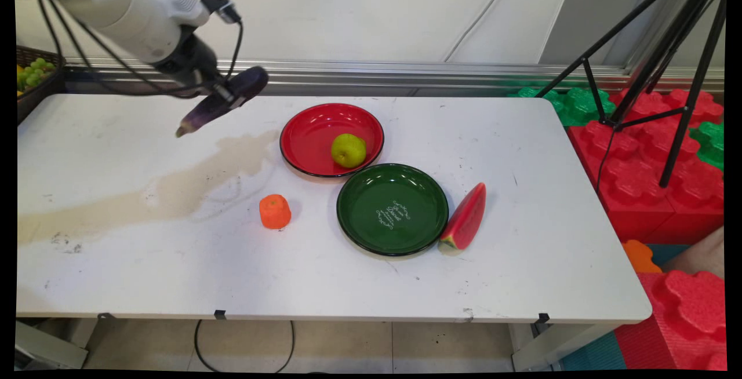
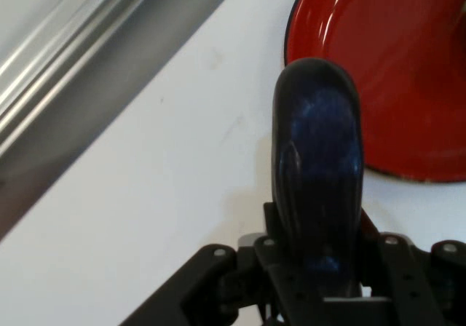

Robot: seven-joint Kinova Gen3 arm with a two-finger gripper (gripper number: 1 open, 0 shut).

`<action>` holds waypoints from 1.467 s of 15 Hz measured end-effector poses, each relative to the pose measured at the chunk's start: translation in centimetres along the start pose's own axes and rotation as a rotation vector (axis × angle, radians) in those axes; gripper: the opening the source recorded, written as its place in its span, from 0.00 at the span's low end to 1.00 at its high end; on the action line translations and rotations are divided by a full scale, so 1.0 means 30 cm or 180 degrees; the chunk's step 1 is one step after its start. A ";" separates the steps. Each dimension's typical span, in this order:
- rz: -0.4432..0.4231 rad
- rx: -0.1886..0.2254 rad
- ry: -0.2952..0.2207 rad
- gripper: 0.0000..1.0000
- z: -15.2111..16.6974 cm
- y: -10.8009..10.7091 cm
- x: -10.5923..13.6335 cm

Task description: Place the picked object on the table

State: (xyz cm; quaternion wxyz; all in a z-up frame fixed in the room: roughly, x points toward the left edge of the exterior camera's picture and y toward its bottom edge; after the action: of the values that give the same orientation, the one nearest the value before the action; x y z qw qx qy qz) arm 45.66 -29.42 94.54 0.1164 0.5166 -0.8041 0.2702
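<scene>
Left half of table (image 1: 116, 263) open; red plate (image 1: 307, 141) with pear (image 1: 348, 150), green plate (image 1: 392, 209), watermelon slice (image 1: 465, 217), orange fruit (image 1: 275, 211) crowd centre.

Bright even light, soft shadows, hand view perhaps slightly blurred

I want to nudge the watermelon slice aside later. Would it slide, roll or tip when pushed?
The watermelon slice lies on a flat side against the green plate, so it would probably slide rather than roll. Its wedge shape looks stable; tipping seems unlikely. It looks like a rigid toy, so probably stiff and light. A push toward the plate would likely shift the plate too.
</scene>
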 end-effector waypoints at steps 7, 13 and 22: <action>-0.0150 0.0040 -0.0196 0.00 0.044 0.040 -0.117; -0.0162 0.0005 -0.0418 0.00 0.145 0.098 -0.219; -0.0041 -0.0179 -0.0384 0.00 0.293 0.177 -0.229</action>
State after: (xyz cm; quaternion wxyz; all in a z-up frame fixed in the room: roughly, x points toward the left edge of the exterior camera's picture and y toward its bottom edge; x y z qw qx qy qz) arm 44.75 -27.32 82.41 0.0839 0.5337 -0.8136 0.2151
